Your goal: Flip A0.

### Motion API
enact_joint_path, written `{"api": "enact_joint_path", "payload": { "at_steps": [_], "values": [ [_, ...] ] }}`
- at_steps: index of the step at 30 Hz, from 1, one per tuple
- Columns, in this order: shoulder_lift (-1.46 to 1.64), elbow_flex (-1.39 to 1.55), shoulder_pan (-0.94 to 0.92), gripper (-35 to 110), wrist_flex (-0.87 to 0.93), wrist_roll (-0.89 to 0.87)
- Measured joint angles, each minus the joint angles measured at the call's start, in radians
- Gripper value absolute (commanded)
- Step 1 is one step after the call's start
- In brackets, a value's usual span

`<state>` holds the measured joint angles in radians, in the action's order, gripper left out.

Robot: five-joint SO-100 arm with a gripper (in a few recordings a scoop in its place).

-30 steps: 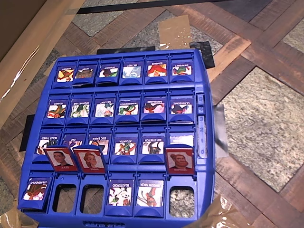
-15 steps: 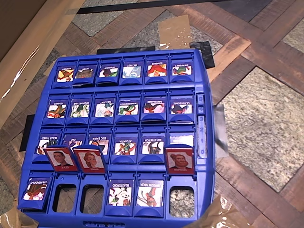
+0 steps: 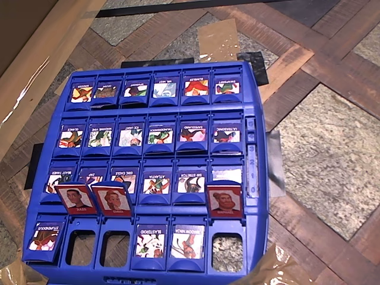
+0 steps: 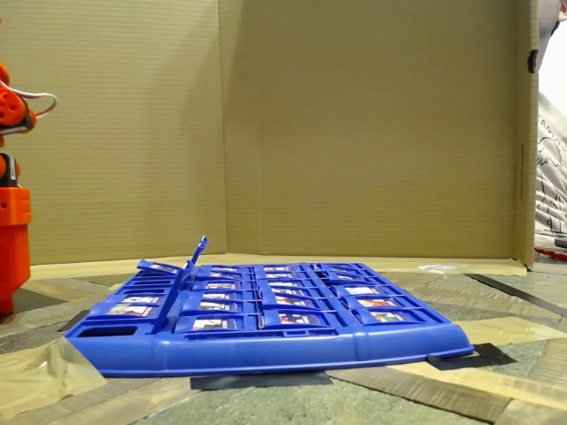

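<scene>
Gripper opening and load: cannot be told from these pictures. Orange arm column (image 4: 11, 221) at left edge of fixed view, well apart from blue game board (image 3: 160, 66).

Locate A0 (image 3: 44, 236): near row, leftmost slot in overhead view, lying flat, blue cartoon face up, caption "STUPENDOUS" along its far edge. Not yet flipped.

Judged procedure:
1. Approach from near-left corner of board, fingers nearly closed, so as to pass clear of the standing red portrait tile (image 3: 76, 199) just beyond and right of A0.
2. Set one fingertip under the free near edge of A0; hinge appears to lie at the far edge, as on the raised tiles.
3. Sweep up and away in an arc about the hinge until the red face stands.
4. Avoid downward pressure; board could slide or tip.
5. Keep clear of the open slot (image 3: 81, 246) beside A0.
</scene>
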<state>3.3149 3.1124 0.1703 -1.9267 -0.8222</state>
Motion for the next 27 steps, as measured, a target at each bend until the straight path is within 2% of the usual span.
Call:
{"api": "enact_joint_path", "payload": {
  "at_steps": [5, 10, 13, 19, 27],
  "values": [
    [0.000, 0.018, 0.002, 0, -0.003, -0.291],
    [0.000, 0.020, 0.003, 0, -0.003, -0.696],
    [0.000, 0.020, 0.003, 0, -0.003, -0.848],
    [0.000, 0.020, 0.002, 0, -0.006, -0.953],
    [0.000, 0.020, 0.002, 0, -0.006, -0.991]
  ]
}}
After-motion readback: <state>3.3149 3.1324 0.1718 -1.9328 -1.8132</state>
